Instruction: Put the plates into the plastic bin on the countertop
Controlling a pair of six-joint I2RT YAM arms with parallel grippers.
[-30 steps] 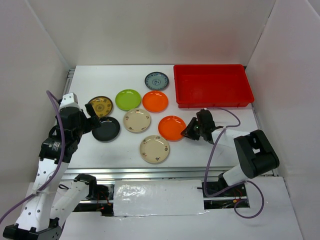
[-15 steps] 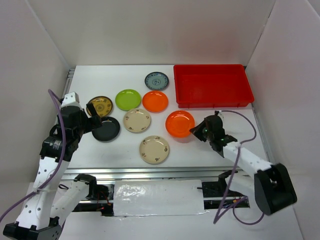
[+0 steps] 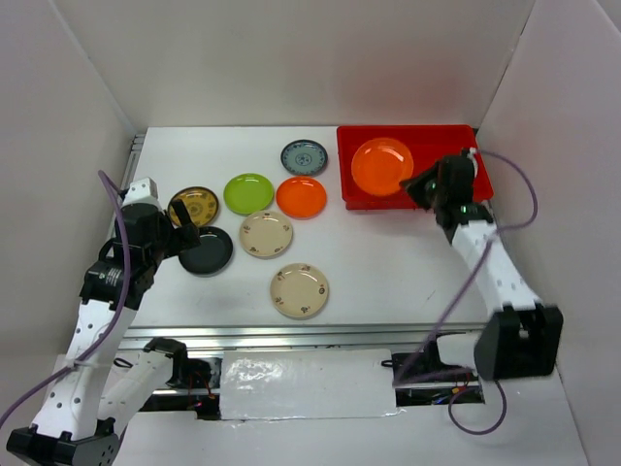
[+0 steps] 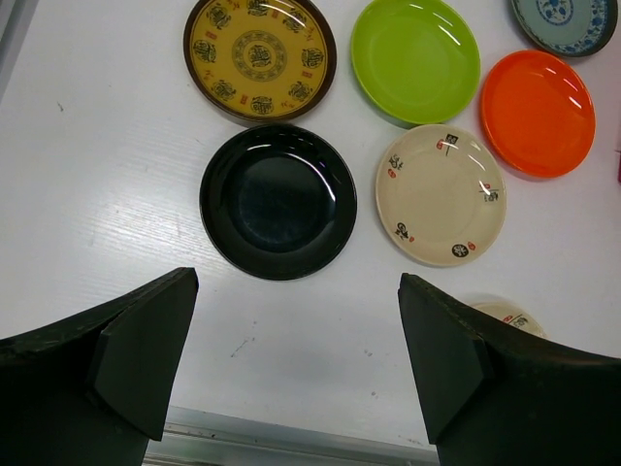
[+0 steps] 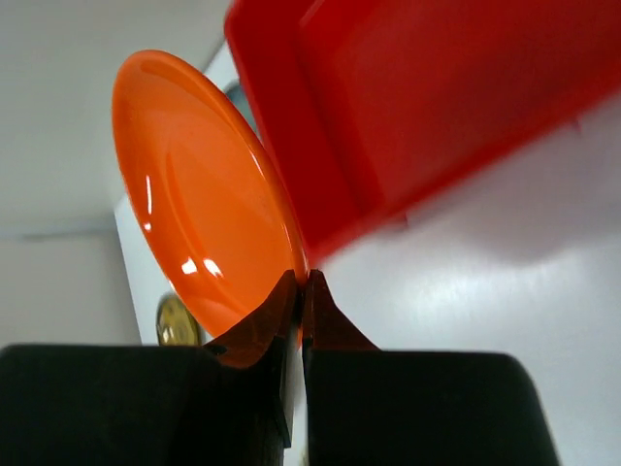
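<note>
Pinching orange plate (image 3: 381,166), right fingers (image 5: 340,340), above red bin (image 3: 437,146)

Bare countertop (image 3: 408,262) right of the clustered plates (image 3: 266,234), red bin (image 3: 417,141) at back right, white walls (image 3: 291,58) closing three sides

No legible text anywhere; dark marks on cream plate (image 4: 441,194) unreadable.

Eight plates (image 3: 266,234), one bin (image 3: 441,141)
</note>
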